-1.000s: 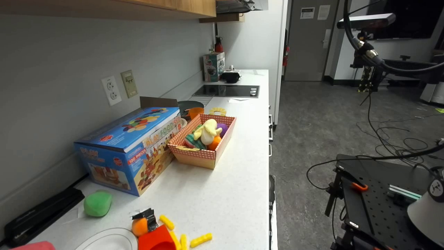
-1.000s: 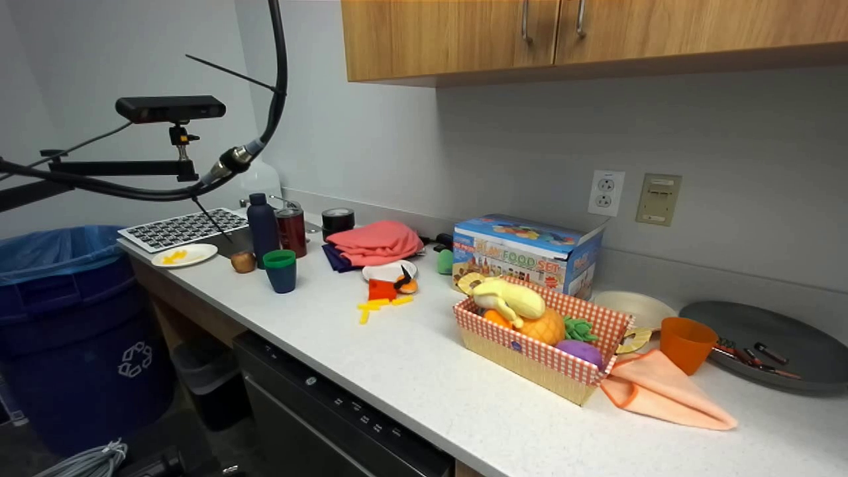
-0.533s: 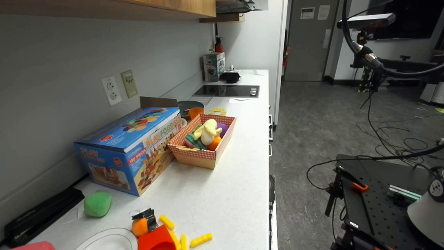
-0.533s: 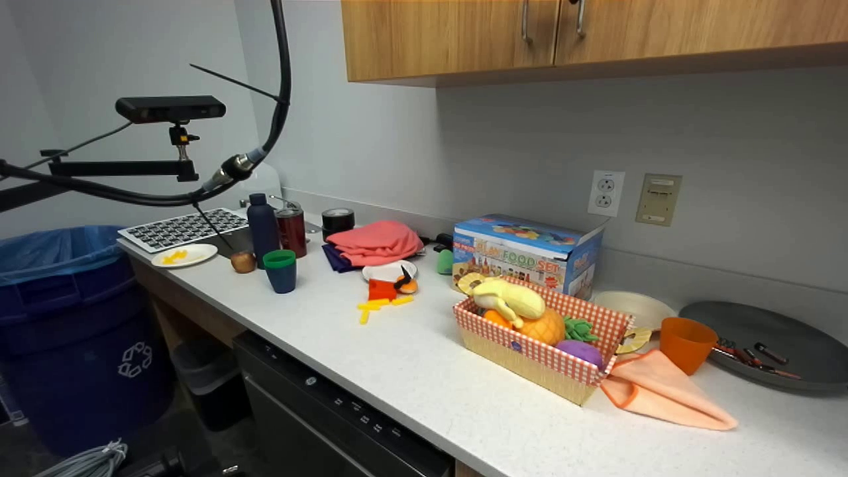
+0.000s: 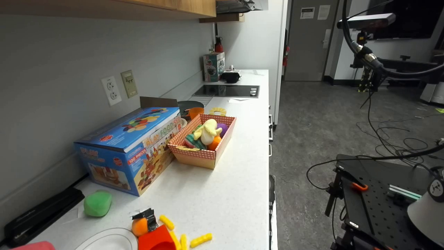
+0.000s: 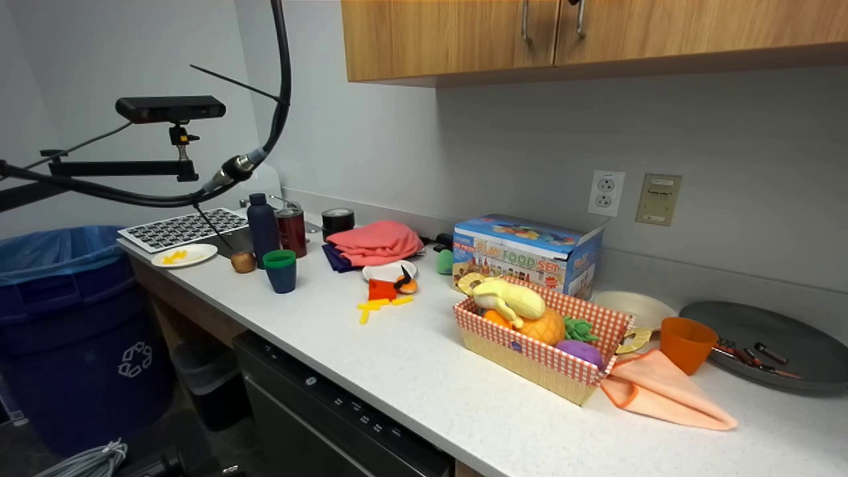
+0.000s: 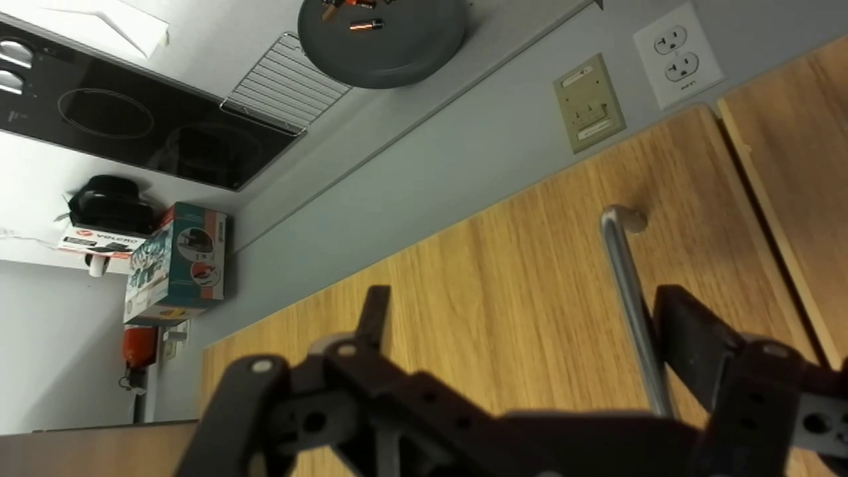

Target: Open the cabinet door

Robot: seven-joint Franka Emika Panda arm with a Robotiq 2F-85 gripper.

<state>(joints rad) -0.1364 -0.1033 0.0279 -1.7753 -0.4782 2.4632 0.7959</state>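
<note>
The cabinet door (image 7: pixel 497 265) is a flat light-brown wooden panel in the wrist view, with a bent metal bar handle (image 7: pixel 629 291) near its edge. It is shut, level with the neighbouring door (image 7: pixel 805 165). My gripper (image 7: pixel 525 291) is open in front of it. The handle lies between the fingers, close beside the right-hand finger; I cannot tell whether they touch. The lower end of the handle is hidden behind the gripper. In an exterior view the door (image 6: pixel 702 26) and its handle (image 6: pixel 580 20) show at the top, with a small dark tip (image 6: pixel 574 2) by the handle.
A black cable (image 6: pixel 281 79) of the arm hangs before the counter. Below the cabinets stand a blue play food box (image 5: pixel 128 142), a checked basket (image 6: pixel 530 371) of toy food and a dark plate (image 6: pixel 768 331). A camera on a stand (image 6: pixel 171 109) is at the side.
The arm's cable has shifted slightly towards the cabinet since one second ago. A small dark tip has appeared by the handle in an exterior view. The door has not moved.
</note>
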